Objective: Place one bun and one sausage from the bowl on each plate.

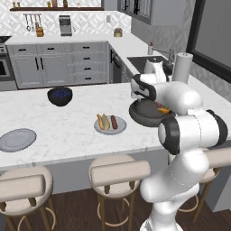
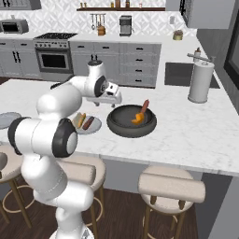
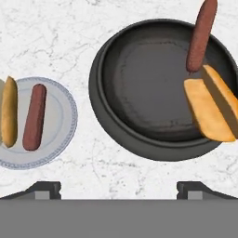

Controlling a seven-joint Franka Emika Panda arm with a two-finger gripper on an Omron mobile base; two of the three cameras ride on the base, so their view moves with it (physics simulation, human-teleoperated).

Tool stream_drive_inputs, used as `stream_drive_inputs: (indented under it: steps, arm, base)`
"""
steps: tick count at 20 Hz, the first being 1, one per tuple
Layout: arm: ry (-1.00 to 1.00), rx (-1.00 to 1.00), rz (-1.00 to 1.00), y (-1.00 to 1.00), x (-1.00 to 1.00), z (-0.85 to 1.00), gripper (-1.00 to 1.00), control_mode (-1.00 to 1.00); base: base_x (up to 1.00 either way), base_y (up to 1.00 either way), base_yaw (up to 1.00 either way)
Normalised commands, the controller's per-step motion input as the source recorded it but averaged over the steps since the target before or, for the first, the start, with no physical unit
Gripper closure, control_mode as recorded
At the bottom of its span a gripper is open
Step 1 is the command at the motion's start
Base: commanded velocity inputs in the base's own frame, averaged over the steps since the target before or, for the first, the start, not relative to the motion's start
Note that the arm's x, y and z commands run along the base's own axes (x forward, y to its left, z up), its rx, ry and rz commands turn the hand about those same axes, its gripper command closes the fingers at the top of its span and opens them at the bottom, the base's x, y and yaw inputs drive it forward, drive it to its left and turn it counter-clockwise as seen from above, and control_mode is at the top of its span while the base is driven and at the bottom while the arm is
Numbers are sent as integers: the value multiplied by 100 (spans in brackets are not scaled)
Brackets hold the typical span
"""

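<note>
The big white tabletop (image 1: 67, 131) carries everything, and the wide dark bowl (image 3: 111, 125) is the thing to find the rest by. The bowl still has food in it: one bun (image 3: 209, 109) lies against its wall, split open, and one sausage (image 3: 201, 35) leans on the rim next to that bun. Just beside the bowl sits a plate (image 3: 58, 139) that looks done, with a bun (image 3: 8, 111) and a sausage (image 3: 35, 116) lying side by side on it. Far from the bowl, at the other end of the tabletop, the second plate (image 1: 17, 140) has no food on it. So about half the job looks finished, and I think that last bun and sausage must go to the far plate. A smaller blue-black bowl (image 1: 60, 96) sits farther back. The pincer (image 3: 119, 188) hangs above the tabletop just beside the bowl, its tips spread wide, holding nothing.
</note>
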Motion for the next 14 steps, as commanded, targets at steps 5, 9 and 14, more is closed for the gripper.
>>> stream_drive_inputs:
  steps: [5, 9, 14]
  arm:
    - [5, 3, 0, -100, 0, -15, -100, -100]
    - [13, 1, 0, -100, 12, -12, -100, -100]
    - [20, -4, 0, -49, 32, -3, -100, -100]
  base:
    - [0, 0, 0]
    - [0, 0, 0]
    - [0, 0, 0]
